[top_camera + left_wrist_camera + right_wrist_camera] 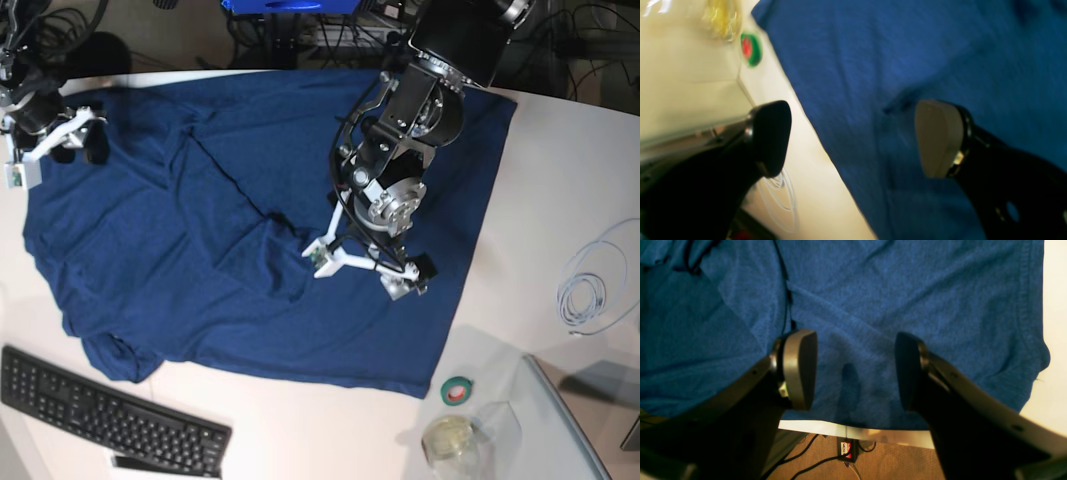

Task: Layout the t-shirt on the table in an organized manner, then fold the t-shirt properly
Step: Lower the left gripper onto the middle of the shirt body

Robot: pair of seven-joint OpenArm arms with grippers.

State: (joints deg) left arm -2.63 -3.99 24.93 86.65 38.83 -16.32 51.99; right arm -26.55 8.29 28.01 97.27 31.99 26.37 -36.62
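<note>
The keyboard [110, 415] lies at the near edge of the table [560, 150], just in front of the t-shirt [200, 250], with a roll of green tape [457, 390] and a clear container [455, 438] at the near right corner. The t-shirt is spread across most of the table, creased through its middle, one sleeve bunched near the keyboard [120, 355]. A coil of white cable [595, 290] rests on the bare table to the right of the cloth. The left gripper [367, 266] hangs over the right half of the t-shirt; in its wrist view the fingers [938, 138] stand spread wide, one over the cloth and the other over the bare table past the cloth's edge, nothing between them. Farther back, at the far left corner, the right gripper [55, 145] sits over the t-shirt near its edge; its wrist view shows the jaws apart above wrinkled fabric, gripping nothing.
</note>
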